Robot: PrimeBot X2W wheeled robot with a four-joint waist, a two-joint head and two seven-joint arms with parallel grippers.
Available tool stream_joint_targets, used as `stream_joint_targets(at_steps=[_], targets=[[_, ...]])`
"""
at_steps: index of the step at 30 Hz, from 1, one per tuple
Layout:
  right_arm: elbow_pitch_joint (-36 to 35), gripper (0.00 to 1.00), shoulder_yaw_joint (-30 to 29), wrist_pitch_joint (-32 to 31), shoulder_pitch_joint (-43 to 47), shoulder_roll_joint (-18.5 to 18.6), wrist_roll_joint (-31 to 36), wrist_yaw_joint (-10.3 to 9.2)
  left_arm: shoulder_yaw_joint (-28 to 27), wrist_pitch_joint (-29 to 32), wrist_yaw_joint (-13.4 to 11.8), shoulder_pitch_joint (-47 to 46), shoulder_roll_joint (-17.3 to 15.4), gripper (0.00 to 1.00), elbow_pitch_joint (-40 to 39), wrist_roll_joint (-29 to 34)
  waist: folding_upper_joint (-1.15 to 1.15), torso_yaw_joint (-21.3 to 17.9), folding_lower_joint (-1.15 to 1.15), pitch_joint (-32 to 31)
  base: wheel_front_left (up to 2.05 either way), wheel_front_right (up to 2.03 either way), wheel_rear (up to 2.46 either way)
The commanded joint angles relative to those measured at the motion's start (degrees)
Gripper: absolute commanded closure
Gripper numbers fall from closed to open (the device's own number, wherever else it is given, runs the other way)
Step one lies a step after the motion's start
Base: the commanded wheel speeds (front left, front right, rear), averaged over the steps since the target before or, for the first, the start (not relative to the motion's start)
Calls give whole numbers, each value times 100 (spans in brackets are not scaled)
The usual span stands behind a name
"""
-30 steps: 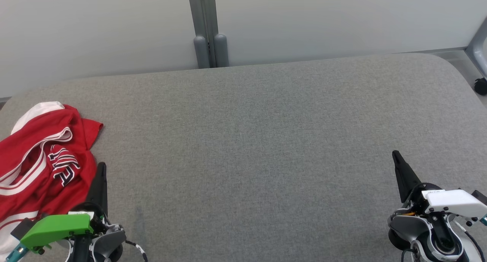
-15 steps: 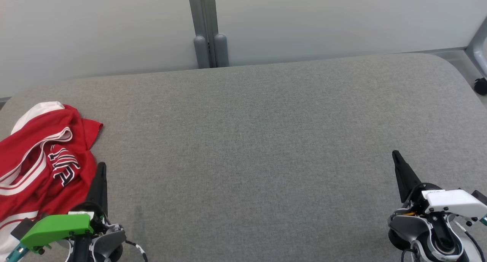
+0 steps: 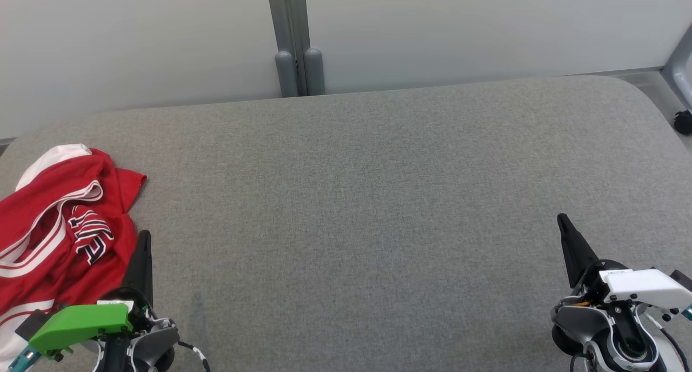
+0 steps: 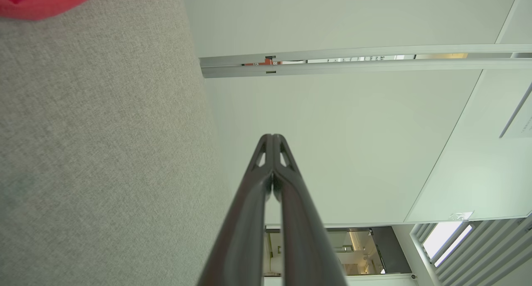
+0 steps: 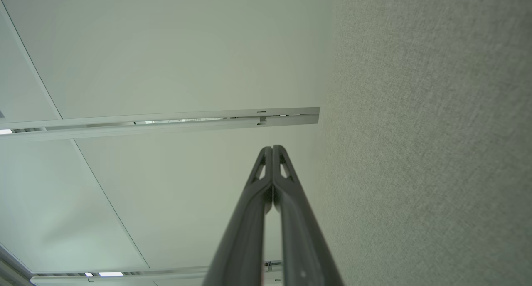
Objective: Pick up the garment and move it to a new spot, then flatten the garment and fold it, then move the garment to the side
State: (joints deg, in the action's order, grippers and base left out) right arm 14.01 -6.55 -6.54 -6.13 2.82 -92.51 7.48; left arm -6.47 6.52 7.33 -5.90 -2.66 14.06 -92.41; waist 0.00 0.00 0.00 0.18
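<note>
Head view: garment bunched at table left edge; wide open room rightward; both jaws together.

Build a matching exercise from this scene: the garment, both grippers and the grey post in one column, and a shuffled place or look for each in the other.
1. garment
2. left gripper
3. right gripper
4. grey post

A. white cover, lower right of the head view
B. crumpled at the left end of the table
C. upright behind the table's far edge
D. green cover, lower left of the head view

Pairs: 1-B, 2-D, 3-A, 4-C
</note>
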Motion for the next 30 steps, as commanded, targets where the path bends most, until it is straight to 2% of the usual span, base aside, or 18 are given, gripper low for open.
stream_joint_targets(at_steps=[1, 3, 4, 16, 22, 30], targets=[[7, 100, 3, -12, -32, 6, 20, 2, -16, 18, 33, -82, -44, 100, -10, 0, 0, 0, 0, 0, 0, 0, 0], [7, 100, 3, -11, -32, 6, 20, 2, -16, 18, 33, -82, -44, 100, -10, 0, 0, 0, 0, 0, 0, 0, 0], [0, 0, 0, 0, 0, 0, 0, 0, 0, 0, 0, 0, 0, 0, 0, 0, 0, 0, 0, 0, 0, 0, 0], [84, 0, 206, 246, 171, 0, 235, -1, 174, -251, -3, 172, 28, 0, 112, 216, 0, 9, 0, 3, 0, 0, 0], [-40, 0, 296, 407, 185, 64, 834, -1, 260, -411, -1, 200, 23, 0, 68, 779, 0, 22, 0, 4, 0, 0, 0], [-227, 0, 455, 608, 230, 191, 2025, 0, 398, -609, 2, 230, 16, 0, -12, 1809, 0, 50, 0, 2, 0, 0, 0]])
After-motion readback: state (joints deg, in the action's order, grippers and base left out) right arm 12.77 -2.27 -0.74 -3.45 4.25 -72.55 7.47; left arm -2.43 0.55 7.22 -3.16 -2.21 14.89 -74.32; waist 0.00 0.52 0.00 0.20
